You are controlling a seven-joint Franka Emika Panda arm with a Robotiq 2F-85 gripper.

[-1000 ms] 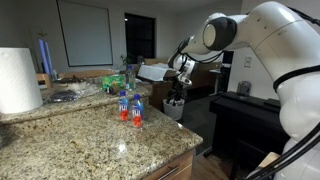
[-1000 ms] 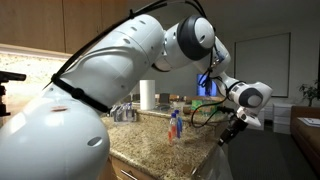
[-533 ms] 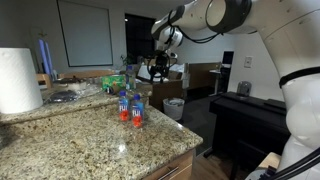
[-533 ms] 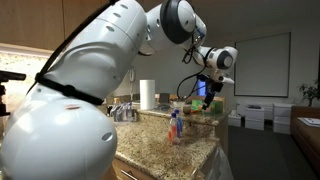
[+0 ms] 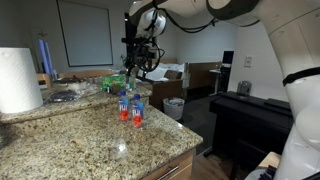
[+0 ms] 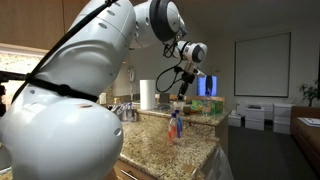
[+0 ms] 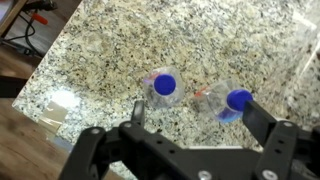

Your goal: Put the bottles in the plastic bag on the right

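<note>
Two small clear bottles with blue caps and red print at the bottom stand side by side on the granite counter (image 5: 90, 140), in both exterior views (image 5: 123, 107) (image 6: 175, 127). In the wrist view I look down on them: one bottle (image 7: 165, 86) in the middle, the other (image 7: 236, 102) to its right. My gripper (image 5: 136, 72) (image 6: 183, 92) (image 7: 200, 115) hangs above the bottles, open and empty. Its right finger (image 7: 264, 117) is close to the right bottle. I cannot make out a plastic bag with certainty.
A paper towel roll (image 5: 18, 80) (image 6: 147, 95) stands on the counter. Green and clear clutter (image 5: 113, 82) lies behind the bottles. The counter's edge (image 7: 60, 120) runs near the bottles. A bin (image 5: 173, 107) and dark furniture (image 5: 245, 120) stand beyond the counter.
My arm has swung from low beyond the counter's end up and over the counter, so the gripper now hangs above the two bottles. The bottles have not moved.
</note>
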